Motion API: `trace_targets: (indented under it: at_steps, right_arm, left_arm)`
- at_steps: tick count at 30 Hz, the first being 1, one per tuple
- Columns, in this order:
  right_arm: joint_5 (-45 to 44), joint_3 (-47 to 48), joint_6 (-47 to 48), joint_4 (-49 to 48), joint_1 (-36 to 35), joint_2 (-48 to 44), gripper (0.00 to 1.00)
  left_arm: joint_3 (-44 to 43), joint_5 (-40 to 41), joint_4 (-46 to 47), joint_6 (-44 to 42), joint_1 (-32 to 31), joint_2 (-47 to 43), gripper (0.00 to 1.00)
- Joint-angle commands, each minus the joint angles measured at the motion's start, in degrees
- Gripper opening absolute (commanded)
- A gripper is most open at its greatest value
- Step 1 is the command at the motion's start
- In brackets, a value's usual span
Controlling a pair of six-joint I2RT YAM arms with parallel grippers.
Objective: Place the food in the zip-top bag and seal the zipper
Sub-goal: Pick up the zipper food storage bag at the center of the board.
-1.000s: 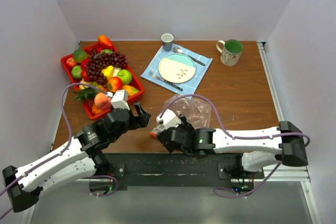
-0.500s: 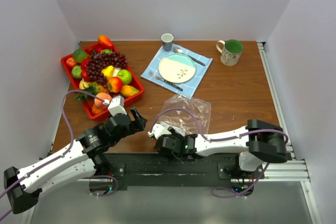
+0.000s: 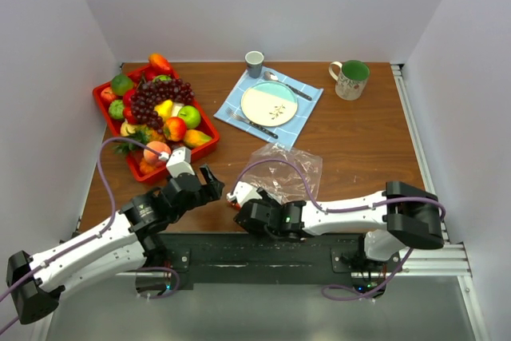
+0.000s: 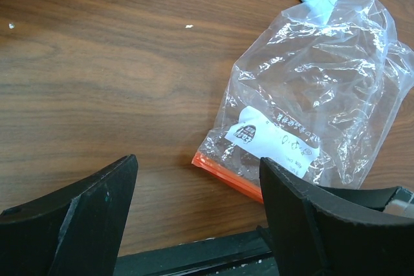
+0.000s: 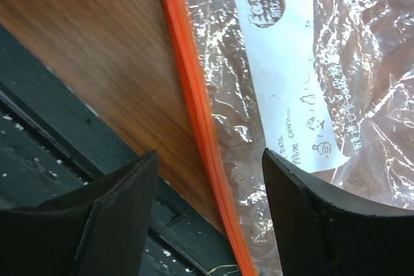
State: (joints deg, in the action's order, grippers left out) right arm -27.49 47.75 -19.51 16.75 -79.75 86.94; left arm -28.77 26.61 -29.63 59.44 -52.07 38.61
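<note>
Zip-top bag (image 4: 310, 95) (crinkled), right claw (image 5: 208, 159) low, agape over zipper (image 5: 189, 82), left claw (image 4: 197, 159) agape.

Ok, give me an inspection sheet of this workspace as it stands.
Surface: wooden table, a few pale specks.
Job's things: toy food piled in the red tray, far left; zip-top bag lies on the table near the front edge, no food seen inside; zipper faces the arms, sealed or not cannot be told.
Clutter: plate, fork and spoon on a blue napkin; small cup; mug.
Grippers: left gripper open, empty, short of the bag; right gripper open, zipper showing between its fingers.
Cables: a purple cable loops off each arm; the right one arcs over the bag.
Surroundings: white walls; black base plate at the near edge.
</note>
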Motion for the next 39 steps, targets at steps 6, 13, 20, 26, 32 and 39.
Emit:
trace_targets:
  at_steps: [6,13,20,26,32,39]
  right_arm:
    - [-1.4,-0.7,0.7,-0.8,2.6,-0.2,0.63]
    - [2.3,-0.2,3.2,-1.4,5.4,-0.5,0.52]
    - [2.7,0.1,3.8,-0.1,5.3,-0.6,0.68]
    - [0.1,0.2,2.8,-0.8,5.7,1.1,0.64]
    - [3.0,1.2,3.9,-2.7,8.3,2.6,0.46]
    - [4.9,3.1,3.8,-2.3,11.0,3.1,0.21]
  left_arm:
    - [-0.4,0.1,3.3,-0.5,0.3,1.0,0.80]
    - [0.2,-1.2,3.9,-0.8,0.3,0.9,0.79]
    - [0.8,-1.8,3.6,-0.8,0.3,-0.1,0.78]
    - [1.5,-2.7,4.2,-1.1,0.3,-0.3,0.77]
    - [3.7,-4.7,6.6,-1.3,0.3,-1.5,0.75]
    - [7.5,-8.7,13.5,-2.6,0.2,-1.1,0.70]
